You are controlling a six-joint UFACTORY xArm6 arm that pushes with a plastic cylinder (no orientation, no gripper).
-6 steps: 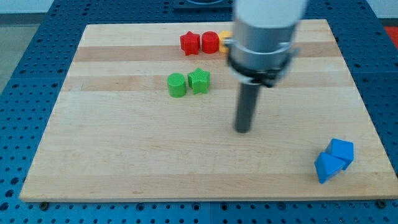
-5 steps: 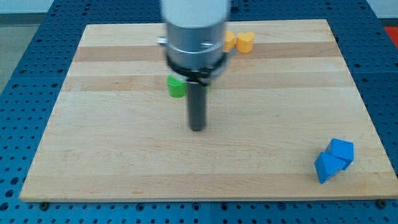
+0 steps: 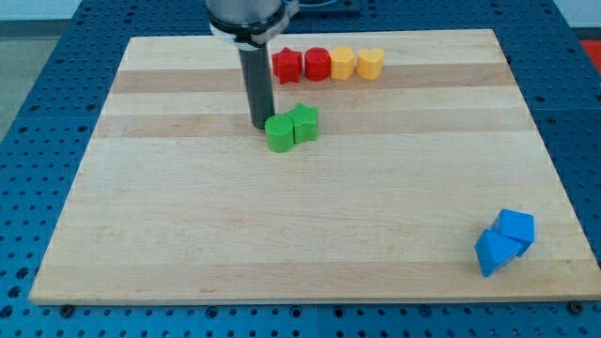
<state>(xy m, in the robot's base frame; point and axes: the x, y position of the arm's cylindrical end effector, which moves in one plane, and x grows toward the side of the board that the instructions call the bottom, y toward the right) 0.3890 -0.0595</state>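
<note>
My tip [image 3: 260,125] rests on the board at the upper left edge of the green cylinder [image 3: 279,134], touching it or nearly so. A green star-shaped block [image 3: 303,123] sits against the cylinder's right side. Above them, along the view's top, a row runs left to right: a red star-shaped block [image 3: 286,66], a red cylinder [image 3: 317,64], a yellow block [image 3: 343,64] and a yellow heart-shaped block [image 3: 370,64]. The rod stands just left of the red star-shaped block.
Two blue blocks [image 3: 504,240] lie together near the board's bottom right corner. The wooden board [image 3: 188,235] sits on a blue perforated table [image 3: 28,113].
The rod swept from the board's middle right to the left and then up, ending beside the green cylinder. The cylinder now sits slightly lower and further right, against the green star.
</note>
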